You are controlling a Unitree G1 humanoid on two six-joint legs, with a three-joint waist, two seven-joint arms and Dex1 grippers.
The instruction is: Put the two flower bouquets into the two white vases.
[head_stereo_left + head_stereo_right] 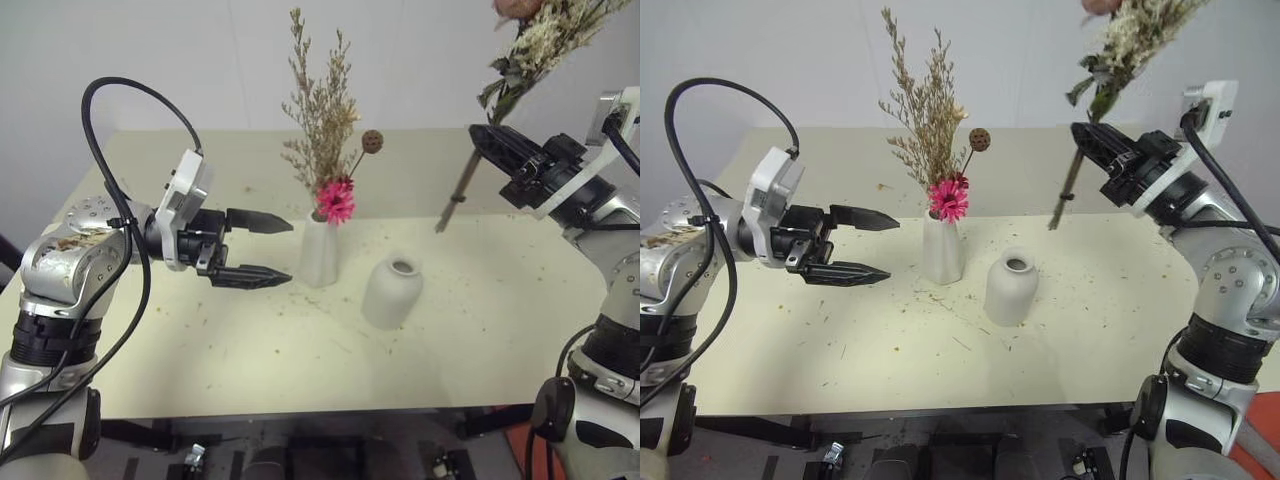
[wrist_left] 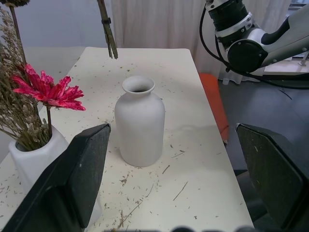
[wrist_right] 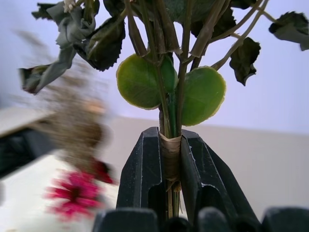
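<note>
The tall slim white vase (image 1: 319, 252) stands mid-table and holds the bouquet of pink daisies (image 1: 335, 199), tan sprigs and a brown seed head. Right of it stands the shorter bell-shaped white vase (image 1: 391, 291), its mouth showing nothing inside. My right gripper (image 1: 484, 140) is raised at the right, shut on the taped stems (image 3: 170, 154) of the cream-white bouquet (image 1: 540, 42), which tilts up and right; its stem ends (image 1: 446, 217) hang above the table behind the short vase. My left gripper (image 1: 268, 250) is open, level with the tall vase and just left of it.
The pale table (image 1: 480, 340) is strewn with dried plant bits. An orange object (image 2: 214, 99) lies on the floor past the table's right side. A white wall stands behind the table.
</note>
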